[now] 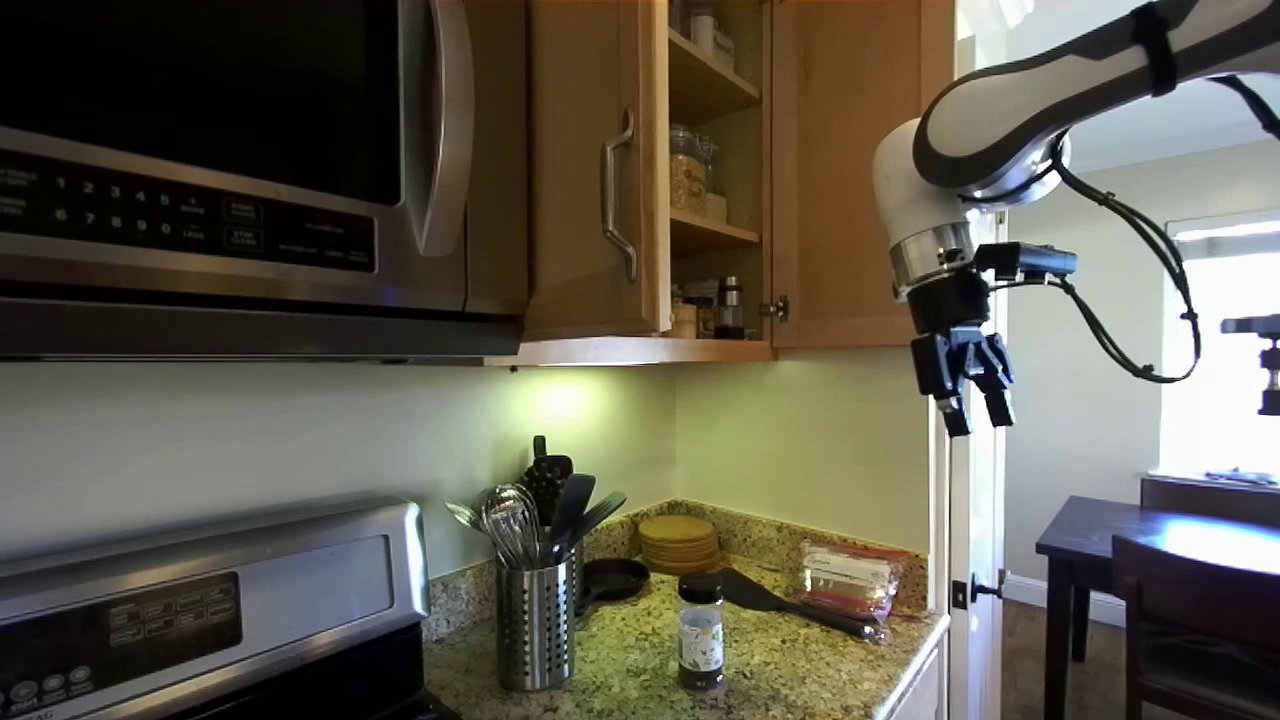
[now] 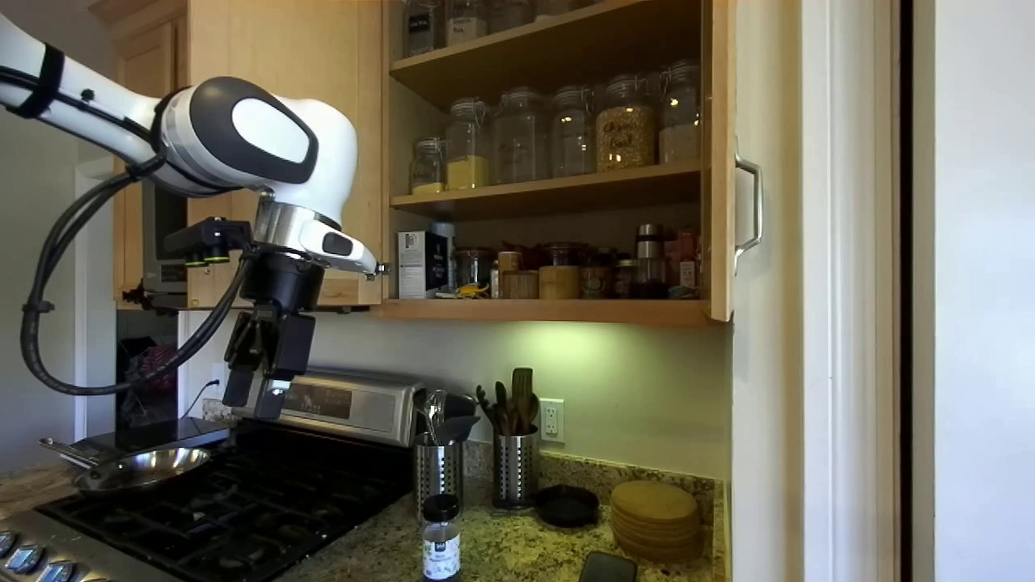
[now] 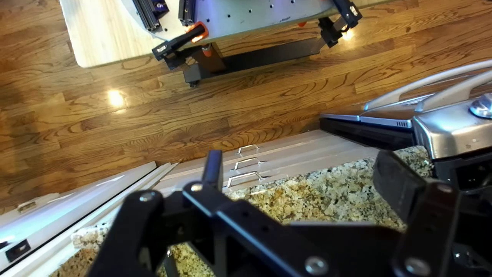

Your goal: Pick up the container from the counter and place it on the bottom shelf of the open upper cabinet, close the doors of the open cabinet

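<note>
Closest to the lens, in the wrist view, sits the gripper [image 3: 301, 167], its two dark fingers standing wide apart, with the granite bench [image 3: 323, 194] and the wooden floor [image 3: 230, 100] showing past them. In both exterior views it hangs with its fingertips downward, higher than the bench and well apart from the container.

That container [image 1: 700, 640], a small slim jar, stands upright on the bench, base down, its dark cap [image 1: 700, 588] pointing straight up. Its long axis runs vertical in both exterior views. The pale label [image 2: 441, 558] wraps the body the right way up; in an exterior view its lettering faces the camera. Near the jar, but apart from it, stands a perforated steel utensil holder [image 1: 536, 630]. Behind the jar a black spatula [image 1: 795, 607] lies flat, its long axis slanting across the granite.

Above, the upper cabinet [image 1: 742, 165] has both doors [image 1: 595, 180] standing open. Its bottom shelf [image 2: 550, 310] carries a row of jars [image 2: 559, 283] and bottles, with an upright box [image 2: 423, 264] at an end.
</note>
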Controlling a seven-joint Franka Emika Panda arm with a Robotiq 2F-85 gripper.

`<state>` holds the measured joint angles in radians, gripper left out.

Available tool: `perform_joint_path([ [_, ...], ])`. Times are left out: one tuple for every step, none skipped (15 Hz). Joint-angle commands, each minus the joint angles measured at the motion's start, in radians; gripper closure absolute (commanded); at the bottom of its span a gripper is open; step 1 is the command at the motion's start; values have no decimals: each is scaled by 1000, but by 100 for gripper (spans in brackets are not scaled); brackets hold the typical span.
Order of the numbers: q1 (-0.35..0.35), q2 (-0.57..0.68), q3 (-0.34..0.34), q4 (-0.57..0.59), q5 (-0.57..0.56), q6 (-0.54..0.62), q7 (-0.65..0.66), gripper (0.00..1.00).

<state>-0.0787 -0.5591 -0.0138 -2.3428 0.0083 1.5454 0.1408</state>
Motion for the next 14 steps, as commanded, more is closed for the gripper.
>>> perform_joint_path([
  [19, 67, 53, 4, 2, 100, 54, 0],
  [23, 89, 73, 3, -5, 147, 71, 0],
  [29, 121, 92, 6, -1, 193, 92, 0],
  [37, 150, 107, 11, -1, 229, 109, 0],
  [46, 180, 123, 15, -2, 272, 124, 0],
  [55, 205, 136, 18, -3, 315, 137, 0],
  [64, 233, 146, 23, -3, 359, 146, 0],
  [70, 253, 154, 24, -9, 402, 158, 0],
  [76, 271, 162, 25, -19, 442, 171, 0],
  [77, 287, 171, 30, -37, 471, 184, 0],
  [78, 302, 177, 37, -54, 491, 202, 0],
  [80, 315, 179, 53, -67, 480, 214, 0],
  [82, 323, 179, 71, -72, 455, 215, 0],
  [88, 303, 166, 35, -48, 472, 183, 0],
])
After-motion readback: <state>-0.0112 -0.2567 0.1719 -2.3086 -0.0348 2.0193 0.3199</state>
